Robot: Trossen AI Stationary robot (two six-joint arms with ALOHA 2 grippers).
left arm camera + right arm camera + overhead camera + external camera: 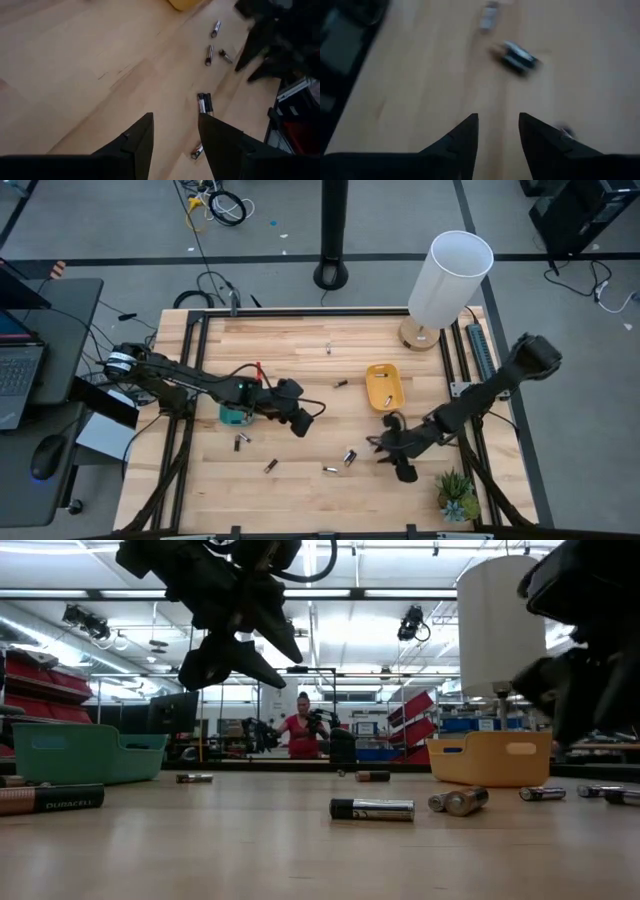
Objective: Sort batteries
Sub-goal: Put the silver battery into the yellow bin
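- Left gripper [300, 425]: left of centre in the high view, just right of the green tray; fingers [137, 145] parted with bare wood between them, grasping nothing; raised above the table in the low view, upper left of frame [240, 645].
- Right gripper [385, 448]: lower right of centre in the high view, below the yellow tray; fingers [465, 137] spread apart, nothing between them, over bare wood.
- Batteries, loose on the table: one near the top centre [328, 348]; one left of the yellow tray [340, 383]; a pair side by side at lower centre [349, 457], just left of the right gripper; one beside that pair, further left [329, 470]; one at lower left of centre [270, 466]; two close together below the green tray [240, 442].
- Batteries, low view: one dark and silver cell lying across the foreground centre [372, 808]; two seen end-on just right of it [458, 801]; one copper-topped cell at far left edge [50, 799]; more at far right [543, 793].
- Battery pair, left wrist view: lying side by side just beyond the fingertips [204, 102]; blurred in the right wrist view, upper centre [519, 57].
- Green tray [234, 416]: left of centre, partly under the left arm; contents not visible.
- Yellow tray [384, 386]: right of centre, two batteries [385, 400] lying in it.
- White lamp [448, 280]: upper right of table.
- Small plant [457, 495]: lower right corner.
- Person [300, 732]: far background, low view, centre.
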